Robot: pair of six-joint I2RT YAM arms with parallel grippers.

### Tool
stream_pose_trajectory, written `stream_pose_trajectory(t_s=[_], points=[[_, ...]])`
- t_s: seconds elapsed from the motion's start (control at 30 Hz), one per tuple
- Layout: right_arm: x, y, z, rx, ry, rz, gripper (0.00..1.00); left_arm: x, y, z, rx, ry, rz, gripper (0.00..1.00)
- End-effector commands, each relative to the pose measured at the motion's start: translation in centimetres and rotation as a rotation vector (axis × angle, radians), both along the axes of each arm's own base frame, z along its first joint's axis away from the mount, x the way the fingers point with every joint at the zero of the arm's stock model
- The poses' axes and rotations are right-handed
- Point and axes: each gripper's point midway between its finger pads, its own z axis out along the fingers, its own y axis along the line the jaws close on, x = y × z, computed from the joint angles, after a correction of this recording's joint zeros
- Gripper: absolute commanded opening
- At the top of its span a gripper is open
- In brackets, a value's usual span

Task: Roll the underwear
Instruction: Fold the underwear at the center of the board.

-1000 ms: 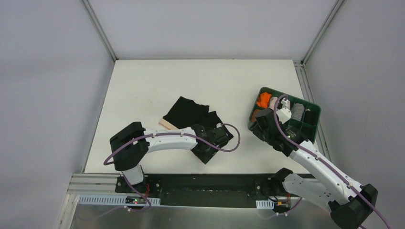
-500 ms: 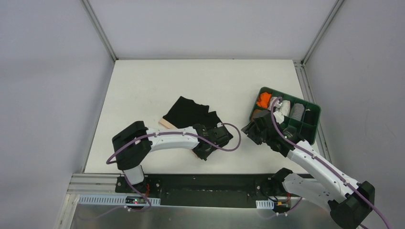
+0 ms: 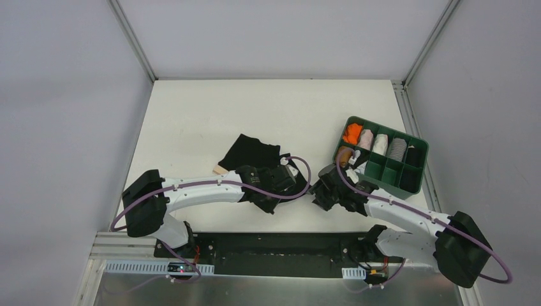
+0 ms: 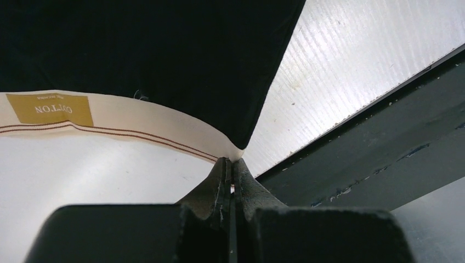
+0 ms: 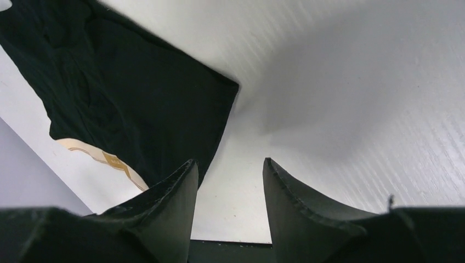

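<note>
Underwear [image 3: 252,152] of black soft fabric with a pale beige waistband lies near the middle of the near edge of the white counter [image 3: 191,115], its waistband corner clenched in the left hand [image 4: 231,161], the right hand [image 5: 228,161] released just beside it.

White table [image 3: 191,118], grey walls [image 3: 274,32]

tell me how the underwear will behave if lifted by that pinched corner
Probably floppy: the underwear lies flat and its waistband bends toward the left pincer, so it should drape. Likely light, being thin cloth. Pushed, it would probably bunch.
</note>
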Motion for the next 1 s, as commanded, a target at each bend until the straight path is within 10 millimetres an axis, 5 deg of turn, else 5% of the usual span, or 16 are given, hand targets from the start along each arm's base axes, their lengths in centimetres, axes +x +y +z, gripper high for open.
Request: stream_pose_trajectory(t_s=[0.0,0.5,0.6,0.8,0.97], points=[[0.8,1.3,-0.5,0.129,0.003,-0.116,0.51,-0.2,-0.3,0.2,-0.029,0.018,0.024,0.00],[1.7,1.3,-3.1,0.017,0.017,-0.094,0.47,-0.7,0.2,0.5,-0.035,0.021,-0.015,0.00],[2.0,1.5,-3.8,0.003,0.030,-0.100,0.37,-0.6,0.2,0.6,-0.036,0.016,-0.019,0.00],[2.2,1.0,-4.1,-0.036,0.023,-0.111,0.00,-0.6,0.3,0.8,-0.042,0.006,-0.022,0.00],[2.1,0.6,-2.5,-0.061,-0.001,-0.081,0.00,-1.2,0.7,0.8,-0.050,0.027,-0.022,0.00]])
